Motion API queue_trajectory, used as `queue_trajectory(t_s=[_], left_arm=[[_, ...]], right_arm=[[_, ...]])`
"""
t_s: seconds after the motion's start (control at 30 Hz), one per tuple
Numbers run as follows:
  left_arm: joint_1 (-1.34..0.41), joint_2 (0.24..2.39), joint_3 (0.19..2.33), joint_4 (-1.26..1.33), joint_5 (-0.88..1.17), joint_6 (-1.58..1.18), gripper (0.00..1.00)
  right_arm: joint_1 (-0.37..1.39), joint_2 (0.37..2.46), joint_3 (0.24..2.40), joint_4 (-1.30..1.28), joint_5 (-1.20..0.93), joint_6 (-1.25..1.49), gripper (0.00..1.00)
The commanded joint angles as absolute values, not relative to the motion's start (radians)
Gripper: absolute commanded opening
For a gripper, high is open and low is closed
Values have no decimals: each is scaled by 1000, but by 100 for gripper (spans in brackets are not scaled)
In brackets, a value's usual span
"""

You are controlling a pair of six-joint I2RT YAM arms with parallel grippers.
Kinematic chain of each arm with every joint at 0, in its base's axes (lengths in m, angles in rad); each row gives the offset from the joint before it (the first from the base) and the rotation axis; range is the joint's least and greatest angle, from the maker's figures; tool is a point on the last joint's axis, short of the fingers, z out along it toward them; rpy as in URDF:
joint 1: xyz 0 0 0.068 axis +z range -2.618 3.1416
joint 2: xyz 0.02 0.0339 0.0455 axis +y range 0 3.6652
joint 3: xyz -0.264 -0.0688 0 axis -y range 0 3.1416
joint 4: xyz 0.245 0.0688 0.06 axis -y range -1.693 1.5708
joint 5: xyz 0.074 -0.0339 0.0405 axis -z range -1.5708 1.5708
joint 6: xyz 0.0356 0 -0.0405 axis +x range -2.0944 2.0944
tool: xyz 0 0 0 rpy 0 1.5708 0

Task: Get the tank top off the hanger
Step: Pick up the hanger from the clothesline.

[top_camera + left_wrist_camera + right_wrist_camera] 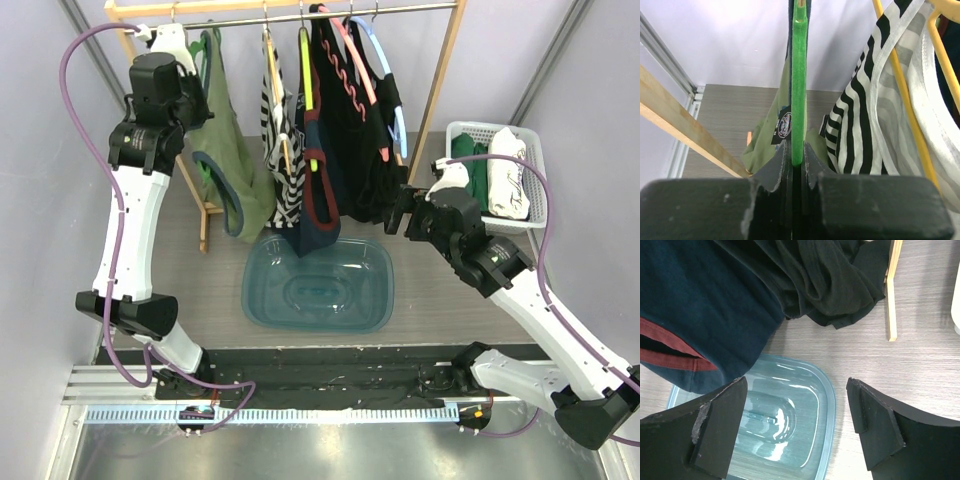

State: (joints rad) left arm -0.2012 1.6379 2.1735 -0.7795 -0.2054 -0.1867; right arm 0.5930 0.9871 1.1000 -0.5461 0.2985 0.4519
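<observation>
So the left gripper (796, 160) is up in the upper left of the top view, fingers pinched tight on the lower end of the thin green hanger (798, 90). The olive-green fabric tank top (235, 160) hangs on that hanger from the wooden clothes rack (440, 80), just beside a black-and-white striped top (865, 115). The right gripper (797, 385) has its fingers spread wide with nothing in them, off the back right corner of the translucent teal plastic bin (825, 390), just beside the black garments.

place: probably robot lab | evidence: white booth walls (40, 200), clothes rack (441, 90), mounting rail (330, 412)
</observation>
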Motion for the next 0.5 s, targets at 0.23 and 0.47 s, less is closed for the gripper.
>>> queue_trajectory(t_s=[0.23,0.47], left_arm=[[-204,1608,2336,-600,-147,-51,0],[-204,1566,2298,-638,-83,-43,0]], right_arm=[[597,950,1045,-479,282,474,83],[597,946,1040,-482,278,479,82]])
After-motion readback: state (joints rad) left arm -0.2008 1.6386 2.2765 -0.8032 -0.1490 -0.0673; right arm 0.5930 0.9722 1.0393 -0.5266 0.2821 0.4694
